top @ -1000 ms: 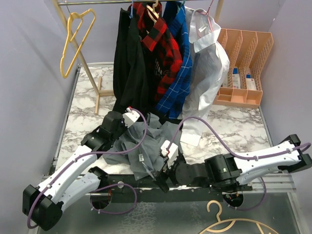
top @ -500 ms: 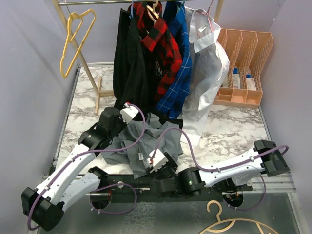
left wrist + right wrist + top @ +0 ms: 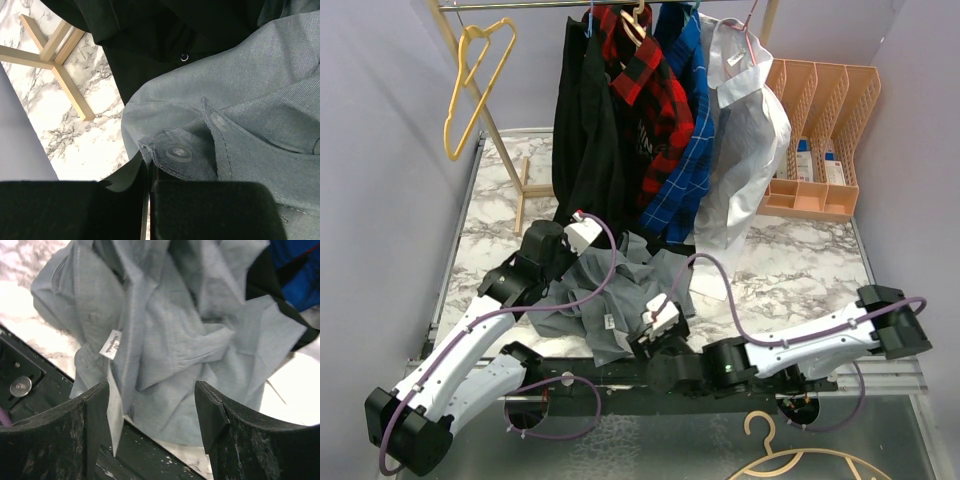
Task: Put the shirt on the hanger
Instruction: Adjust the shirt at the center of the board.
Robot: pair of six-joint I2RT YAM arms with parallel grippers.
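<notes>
The shirt (image 3: 620, 290) lies crumpled at the bench's (image 3: 790, 265) near edge, well apart from the hanger (image 3: 475, 80), which is hooked on the rail (image 3: 520, 5). Left end effector (image 3: 149, 185) is clenched on the shirt's buttoned edge, likely anchoring it. Right end effector (image 3: 152, 405) gapes over the folds, gripping nothing. The peach organiser (image 3: 825, 110) holds small boxes (image 3: 815, 160).
</notes>
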